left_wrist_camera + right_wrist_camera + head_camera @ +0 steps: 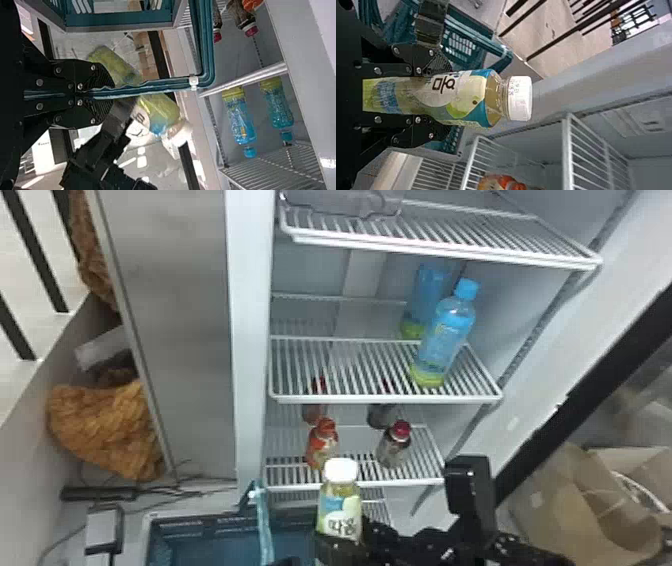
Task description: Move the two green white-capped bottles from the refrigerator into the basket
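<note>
In the head view my right gripper (341, 540) holds a green white-capped bottle (342, 505) upright, just right of the teal basket's raised rim (265, 525). The right wrist view shows my right gripper (440, 97) shut around the body of the bottle (466, 97), its white cap beyond the fingers. At the head view's bottom edge is part of my left gripper (287, 561), beside that rim. In the left wrist view my left gripper (97, 94) is clamped on the basket rim (158, 84); the held bottle (160, 111) passes behind it.
An open refrigerator stands ahead with wire shelves (350, 397). One blue bottle is on the middle shelf at its right. Lower down are an orange-capped bottle (322, 442) and a red-capped bottle (395, 445). Brown cardboard (585, 510) lies at the right.
</note>
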Tool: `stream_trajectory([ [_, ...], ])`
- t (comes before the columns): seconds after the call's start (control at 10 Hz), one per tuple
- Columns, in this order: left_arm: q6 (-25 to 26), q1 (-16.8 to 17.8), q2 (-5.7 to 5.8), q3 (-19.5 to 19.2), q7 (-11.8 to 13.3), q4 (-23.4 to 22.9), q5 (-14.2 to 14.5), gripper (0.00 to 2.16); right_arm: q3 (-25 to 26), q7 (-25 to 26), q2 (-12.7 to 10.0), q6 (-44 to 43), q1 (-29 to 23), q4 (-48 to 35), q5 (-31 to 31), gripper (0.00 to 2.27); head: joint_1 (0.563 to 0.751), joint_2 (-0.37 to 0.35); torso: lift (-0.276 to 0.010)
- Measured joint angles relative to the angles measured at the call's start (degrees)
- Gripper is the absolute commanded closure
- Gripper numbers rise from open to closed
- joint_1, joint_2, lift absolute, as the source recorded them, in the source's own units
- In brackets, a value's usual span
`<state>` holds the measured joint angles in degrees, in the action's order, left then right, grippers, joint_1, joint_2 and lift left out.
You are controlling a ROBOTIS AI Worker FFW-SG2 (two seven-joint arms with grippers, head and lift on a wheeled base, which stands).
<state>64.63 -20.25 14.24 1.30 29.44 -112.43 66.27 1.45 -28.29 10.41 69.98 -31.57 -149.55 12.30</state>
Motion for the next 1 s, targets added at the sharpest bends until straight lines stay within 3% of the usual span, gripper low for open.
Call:
stream_trajectory([
  [0.4,0.1,0.0,0.00,-0.1,0.0,0.0,0.0,1.18,-3.1,-1.0,0.4,-0.2,4.9,9.9,-0.4,0.86,0.695,-0.191,-0.004],
  [0.6,0.1,0.2,0.02,0.1,0.0,0.0,0.0,1.18,-4.4,-1.3,0.4,-2.1,6.8,13.6,-0.6,0.54,0.695,-0.176,-0.004],
  [1.0,0.2,0.3,0.09,0.1,0.0,0.0,0.0,1.18,-4.4,-1.9,0.5,-6.9,7.4,16.2,-0.2,0.40,0.695,-0.167,-0.004],
])
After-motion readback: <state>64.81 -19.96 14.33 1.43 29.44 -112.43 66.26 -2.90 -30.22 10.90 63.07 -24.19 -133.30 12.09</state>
